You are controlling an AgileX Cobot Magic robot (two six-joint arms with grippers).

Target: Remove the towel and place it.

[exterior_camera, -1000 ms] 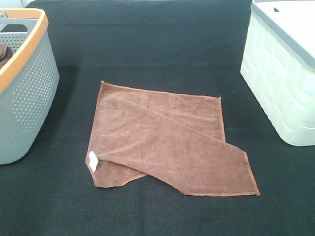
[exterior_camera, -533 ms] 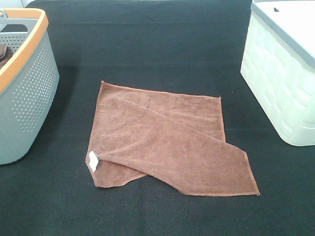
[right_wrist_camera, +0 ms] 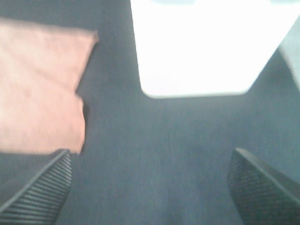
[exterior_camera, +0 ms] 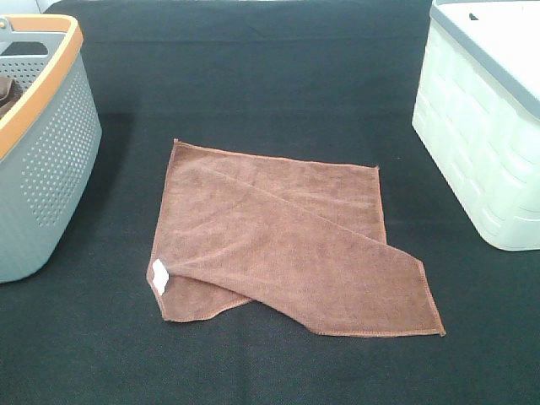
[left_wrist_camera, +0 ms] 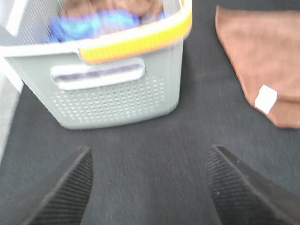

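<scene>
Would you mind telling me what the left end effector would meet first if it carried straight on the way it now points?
Probably the grey basket with the orange rim: it sits dead ahead of the open left end effector, across bare black mat. The brown towel lies off to one side.

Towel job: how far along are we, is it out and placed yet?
Done: the towel lies spread on the dark table between the grey basket and the white bin, partly folded over itself, its white tag showing. In hand: nothing; the left gripper and right gripper are both open, over bare table. Left: possibly only flattening the fold; the intended final spot isn't shown.
</scene>
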